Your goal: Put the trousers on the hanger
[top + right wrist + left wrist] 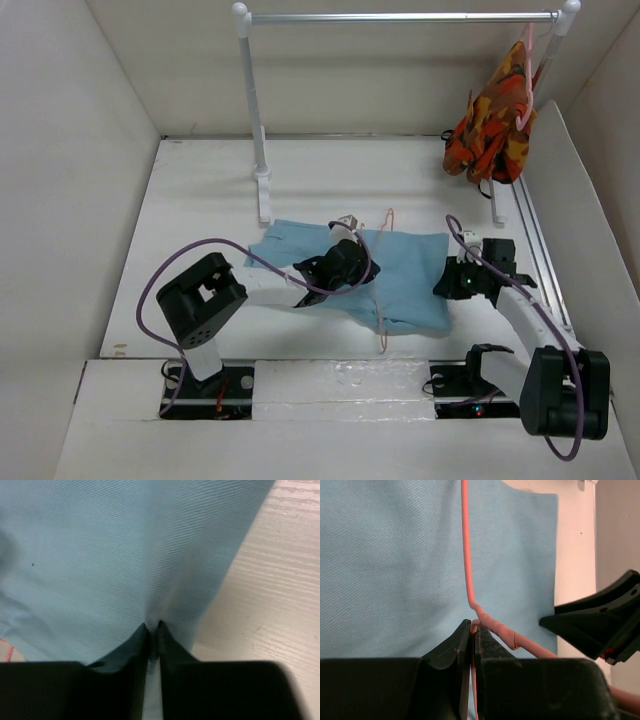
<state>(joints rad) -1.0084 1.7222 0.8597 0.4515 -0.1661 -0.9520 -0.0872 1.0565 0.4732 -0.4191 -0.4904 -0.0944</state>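
Observation:
The light blue trousers [405, 275] lie flat in the middle of the table. The thin pink hanger [381, 300] lies across them, its hook [387, 216] pointing to the left. My left gripper [372, 262] is shut on the hanger's wire near the neck; the left wrist view shows the wire [466, 555] pinched between the fingers over the blue cloth [390, 570]. My right gripper [443, 285] is at the trousers' right edge and is shut on a pinched fold of the cloth [150, 555].
A white clothes rail [400, 17] stands at the back, its post [255, 110] at back left. A second pink hanger with an orange-red patterned garment [495, 125] hangs at its right end. White walls close in both sides. The right arm shows in the left wrist view [600, 622].

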